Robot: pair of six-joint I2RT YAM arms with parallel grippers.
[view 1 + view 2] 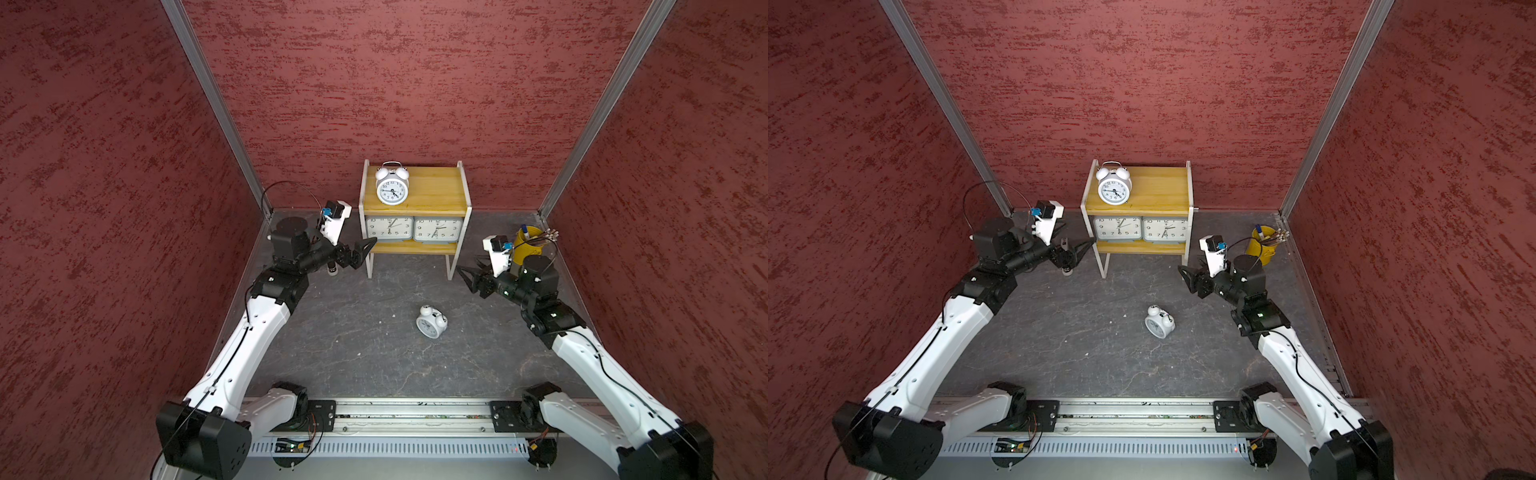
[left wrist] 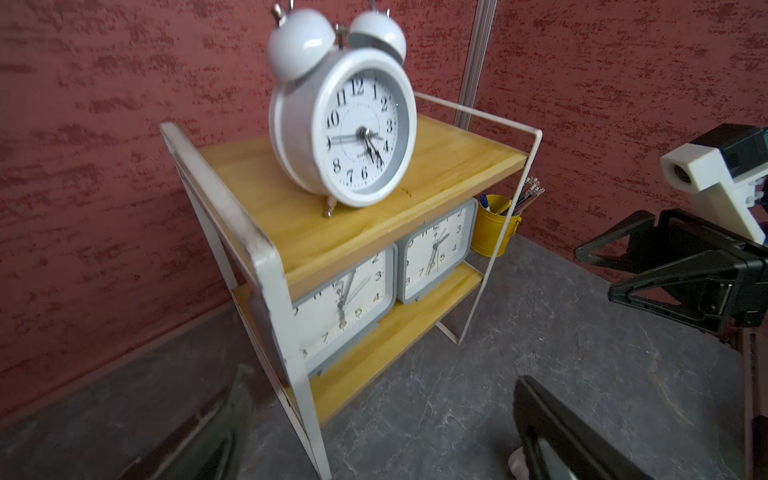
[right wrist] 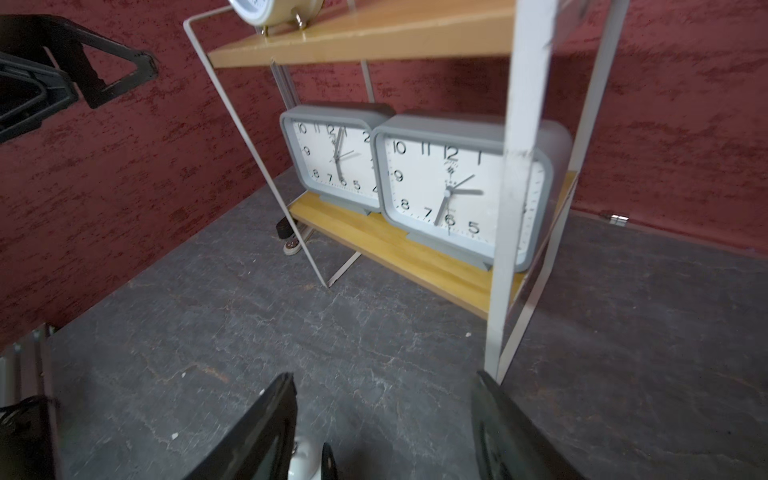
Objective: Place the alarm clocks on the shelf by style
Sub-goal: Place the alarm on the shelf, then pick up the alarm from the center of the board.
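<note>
Rolling threatens: tipped round clock (image 1: pixel 432 322) before the shelf (image 1: pixel 438 187) may slip a pinch; left end effector (image 1: pixel 365 248) and right end effector (image 1: pixel 468 272) both gape, empty.

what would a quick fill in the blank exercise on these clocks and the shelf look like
1. A round white clock stands on the ____ board of the shelf.
2. The lower board holds ____ grey clocks.
3. Only ____ clock is off the shelf: a second round white clock lying on the table.
Missing words: top; two; one.
</note>
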